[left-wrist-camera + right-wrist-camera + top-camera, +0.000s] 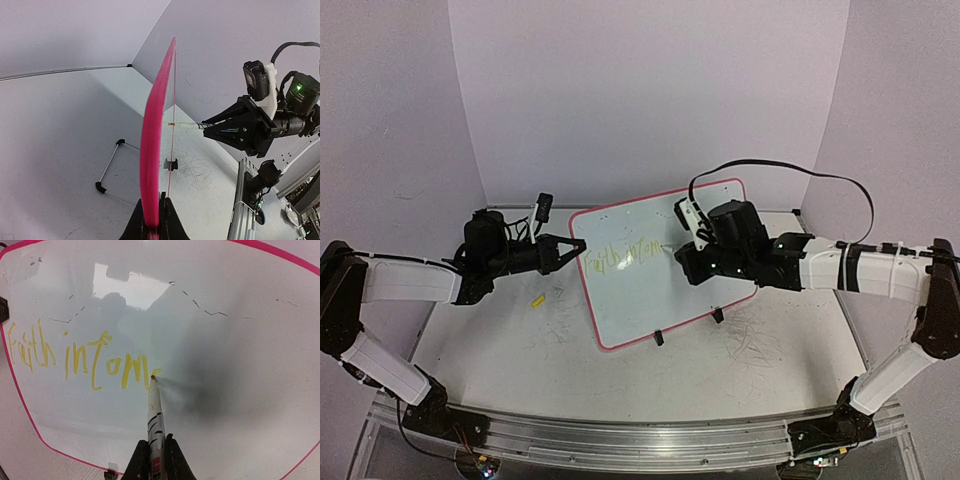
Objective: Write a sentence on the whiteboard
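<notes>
The whiteboard (655, 295) stands tilted on the table, white with a red-pink rim. The sentence (620, 258) on it is in yellow and reads about "Faith in tom" in the right wrist view (75, 357). My left gripper (578, 250) is shut on the board's left edge; the left wrist view shows the rim (152, 150) edge-on between its jaws (154, 220). My right gripper (688, 258) is shut on a white marker (155, 420). The marker's orange tip touches the board (225, 340) just after the last letter. The right gripper (156, 455) is close in front of the board.
A small yellow cap (537, 300) lies on the table left of the board. Grey scribbles (750, 340) mark the tabletop. Two black clip feet (658, 338) hold the board's lower edge. A wire stand (107, 170) is behind the board. Walls close in on three sides.
</notes>
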You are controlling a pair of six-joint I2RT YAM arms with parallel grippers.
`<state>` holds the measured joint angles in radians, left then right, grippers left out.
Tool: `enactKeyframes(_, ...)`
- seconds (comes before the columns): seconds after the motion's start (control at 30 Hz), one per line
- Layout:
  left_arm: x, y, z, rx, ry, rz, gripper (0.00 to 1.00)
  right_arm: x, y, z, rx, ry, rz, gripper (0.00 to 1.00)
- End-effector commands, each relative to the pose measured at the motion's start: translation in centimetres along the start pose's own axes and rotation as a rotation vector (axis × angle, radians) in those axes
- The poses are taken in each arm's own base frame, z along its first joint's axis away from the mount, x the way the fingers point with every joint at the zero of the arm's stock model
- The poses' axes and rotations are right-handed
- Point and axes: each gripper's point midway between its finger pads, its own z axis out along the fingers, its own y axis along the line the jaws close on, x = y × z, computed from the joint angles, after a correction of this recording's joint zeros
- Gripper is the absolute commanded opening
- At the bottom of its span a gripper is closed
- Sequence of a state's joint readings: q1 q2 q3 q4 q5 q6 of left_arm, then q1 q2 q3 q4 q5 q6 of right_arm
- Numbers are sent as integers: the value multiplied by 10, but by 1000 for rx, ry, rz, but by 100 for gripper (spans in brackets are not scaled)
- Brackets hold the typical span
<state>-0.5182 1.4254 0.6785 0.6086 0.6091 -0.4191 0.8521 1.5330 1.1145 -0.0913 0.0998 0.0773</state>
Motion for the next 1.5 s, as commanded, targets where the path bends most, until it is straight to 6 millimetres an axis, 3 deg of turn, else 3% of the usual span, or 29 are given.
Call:
enactKeyframes(0.0, 2, 0, 1, -22, 17, 49, 0, 3, -3, -6, 15, 1, 12, 0)
enactKeyframes(0.3, 4, 0, 2, -21, 21, 48, 0, -2, -15, -11, 81, -18, 24, 0)
enactKeyframes(0.77, 2, -1, 1, -21, 18, 53, 0, -29, -11, -6, 70, -95, 47, 0)
enactKeyframes(1.47, 1, -2, 2, -19, 20, 59, 0, -29, -2, 2, 33, -86, 41, 0)
